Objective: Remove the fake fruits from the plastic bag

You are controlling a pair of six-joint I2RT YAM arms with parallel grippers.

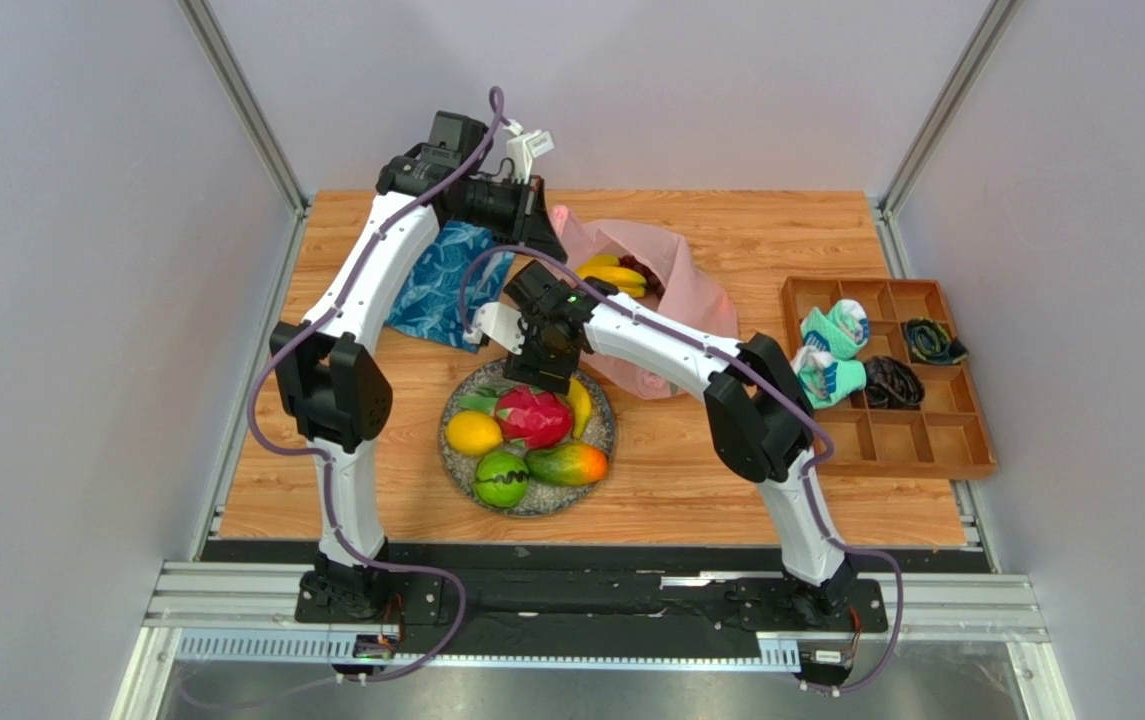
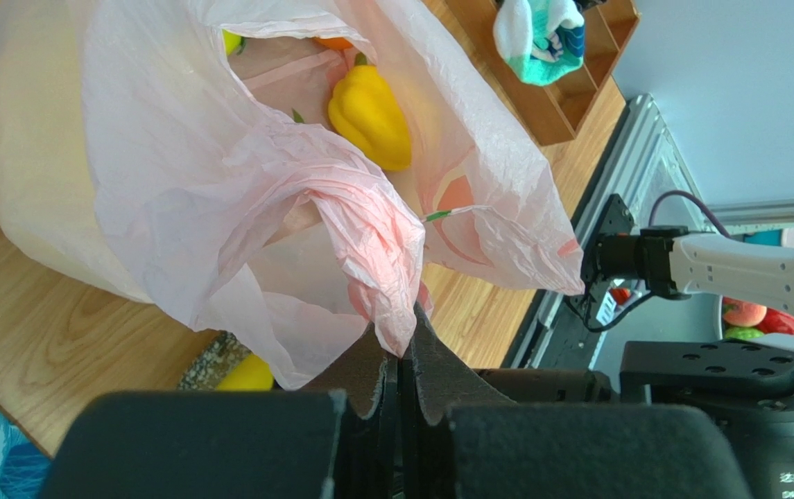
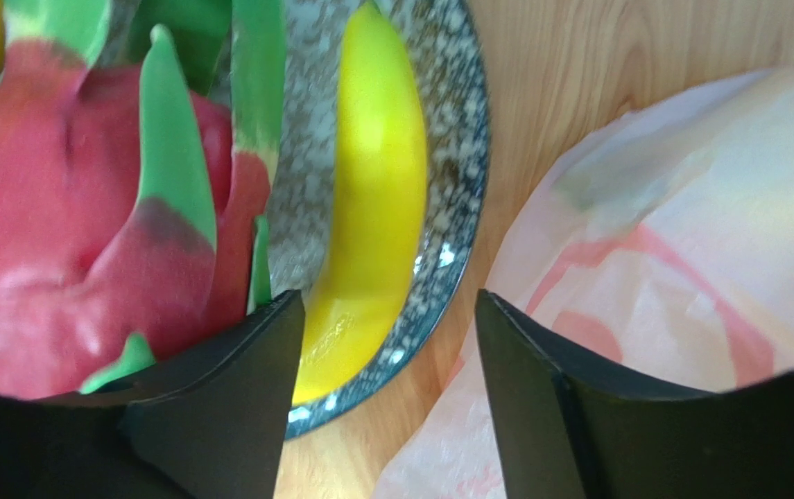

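The pink plastic bag (image 1: 664,308) lies behind the speckled plate (image 1: 548,504), with yellow bananas (image 1: 616,278) and dark grapes (image 1: 640,270) showing in its mouth. My left gripper (image 1: 545,215) is shut on the bag's bunched edge (image 2: 390,281) and holds it up. A yellow fruit (image 2: 370,114) shows inside. On the plate lie a dragon fruit (image 1: 533,416), a banana (image 3: 375,198), a yellow lemon (image 1: 473,434), a green melon (image 1: 500,477) and a mango (image 1: 569,464). My right gripper (image 3: 388,312) hangs open just over the plate's rim (image 3: 463,208), with the banana's end by its left finger and nothing gripped.
A wooden compartment tray (image 1: 916,435) at the right holds teal-and-white rolled bundles (image 1: 834,345) and dark ones. A blue leaf-patterned cloth (image 1: 443,293) lies at the back left under the left arm. Grey walls close in three sides of the table.
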